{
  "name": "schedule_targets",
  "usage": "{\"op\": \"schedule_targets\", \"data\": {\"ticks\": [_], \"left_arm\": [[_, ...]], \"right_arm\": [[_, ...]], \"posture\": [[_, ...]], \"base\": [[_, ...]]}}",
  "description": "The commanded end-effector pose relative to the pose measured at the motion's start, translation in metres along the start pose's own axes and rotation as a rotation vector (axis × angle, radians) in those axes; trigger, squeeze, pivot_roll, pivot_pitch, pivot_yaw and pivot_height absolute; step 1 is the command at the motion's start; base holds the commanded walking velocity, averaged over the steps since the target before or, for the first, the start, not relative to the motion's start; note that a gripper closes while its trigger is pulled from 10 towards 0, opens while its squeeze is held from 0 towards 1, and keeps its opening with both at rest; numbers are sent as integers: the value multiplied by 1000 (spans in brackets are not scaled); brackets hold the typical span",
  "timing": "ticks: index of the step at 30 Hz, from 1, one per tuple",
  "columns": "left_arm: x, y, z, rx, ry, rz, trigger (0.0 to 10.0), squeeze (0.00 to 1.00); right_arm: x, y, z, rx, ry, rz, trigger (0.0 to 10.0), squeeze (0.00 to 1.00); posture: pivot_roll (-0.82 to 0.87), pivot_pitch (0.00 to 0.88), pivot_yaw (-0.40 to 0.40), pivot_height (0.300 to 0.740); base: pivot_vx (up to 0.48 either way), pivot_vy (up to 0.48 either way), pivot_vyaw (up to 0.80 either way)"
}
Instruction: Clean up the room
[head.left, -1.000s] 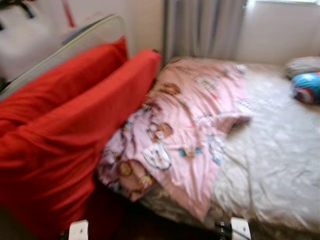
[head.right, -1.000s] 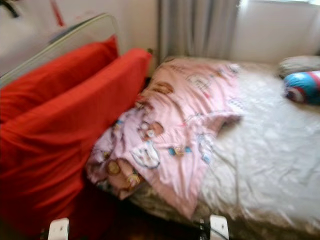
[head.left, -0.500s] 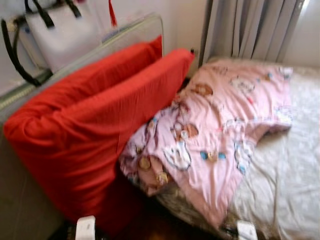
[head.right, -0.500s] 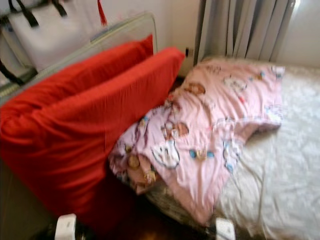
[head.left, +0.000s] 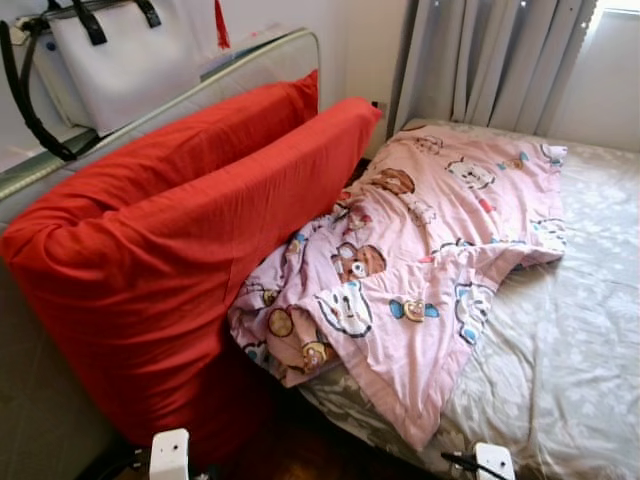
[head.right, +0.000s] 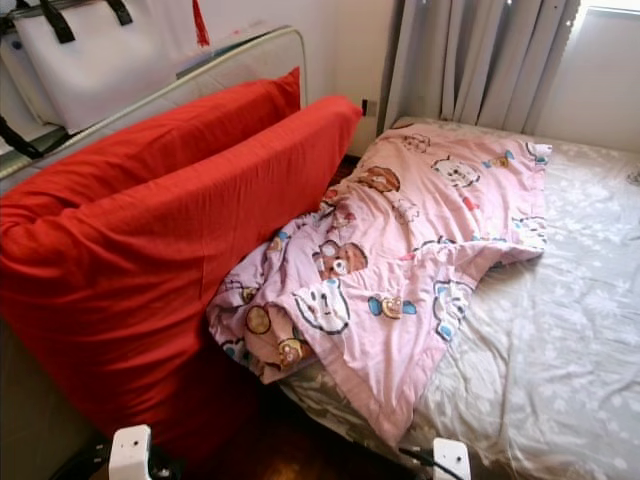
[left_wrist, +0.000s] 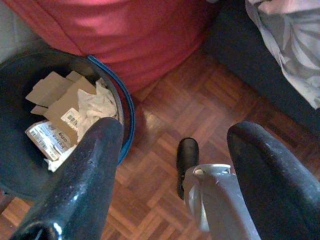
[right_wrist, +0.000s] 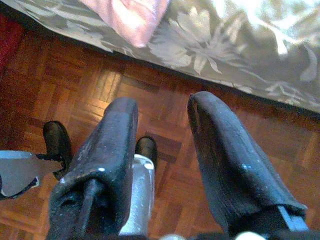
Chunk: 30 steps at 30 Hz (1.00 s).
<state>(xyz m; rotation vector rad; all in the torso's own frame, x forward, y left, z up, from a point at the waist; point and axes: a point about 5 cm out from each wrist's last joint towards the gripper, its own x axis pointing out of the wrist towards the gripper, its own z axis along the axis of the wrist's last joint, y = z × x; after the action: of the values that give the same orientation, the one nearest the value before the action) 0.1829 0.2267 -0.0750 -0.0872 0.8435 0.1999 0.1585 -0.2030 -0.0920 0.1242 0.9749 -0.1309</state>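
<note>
A pink cartoon-print blanket (head.left: 420, 260) lies crumpled across the near left part of a bed with a grey floral sheet (head.left: 570, 340), one corner hanging over the front edge. One big red cushion (head.left: 170, 250), folded over, leans against a mattress stood on its edge beside the bed. Both arms hang well above the floor. In the left wrist view my left gripper (left_wrist: 175, 130) is open above parquet, next to a dark bin (left_wrist: 127, 107) holding cardboard and crumpled paper (left_wrist: 75, 107). In the right wrist view my right gripper (right_wrist: 162, 100) is open over parquet by the bed's edge, nothing between its fingers.
A white handbag (head.left: 120, 55) with black straps hangs behind the upright mattress (head.left: 250, 60). Grey curtains (head.left: 480, 60) hang at the bed's head. My black feet (left_wrist: 186, 157) stand on the parquet floor (right_wrist: 75, 85) between the cushion and the bed.
The camera has swung left and steadied: the bed slid right in the picture, a blue pillow left view, the handbag came in. Nothing in the room has moved.
</note>
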Motion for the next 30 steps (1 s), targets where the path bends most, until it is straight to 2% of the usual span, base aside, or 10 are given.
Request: {"op": "schedule_targets", "data": {"ticks": [1, 7, 14, 19, 22, 29, 30], "left_arm": [[0, 3, -1, -2, 12, 4, 10000, 0], [0, 2, -1, -3, 13, 3, 10000, 0], [0, 2, -1, -3, 12, 4, 10000, 0], [0, 2, 4, -4, -19, 1, 10000, 0], [2, 2, 12, -21, -62, -4, 10000, 0], [-1, 3, 13, -50, -121, -11, 10000, 0], [-2, 6, 19, -106, -185, -8, 10000, 0]], "right_arm": [[2, 6, 5, -9, -18, 16, 10000, 0], [2, 8, 6, 3, -18, 13, 10000, 0], [1, 2, 5, 9, -14, 1, 10000, 0], [1, 0, 9, 13, -37, -6, 10000, 0], [3, 3, 20, 24, -88, -11, 10000, 0], [4, 2, 39, 52, -175, -20, 10000, 0], [3, -1, 59, 54, -267, -16, 10000, 0]], "posture": [[18, 0, 14, 740], [19, 0, 10, 740], [19, 0, 9, 740], [18, 0, 6, 740], [21, 0, 3, 740], [19, 0, -18, 740], [12, 0, -31, 740]], "base": [[296, 0, 769], [298, 0, 753], [299, 0, 0], [0, 0, 0], [0, 0, 0], [0, 0, 0], [0, 0, 0]]}}
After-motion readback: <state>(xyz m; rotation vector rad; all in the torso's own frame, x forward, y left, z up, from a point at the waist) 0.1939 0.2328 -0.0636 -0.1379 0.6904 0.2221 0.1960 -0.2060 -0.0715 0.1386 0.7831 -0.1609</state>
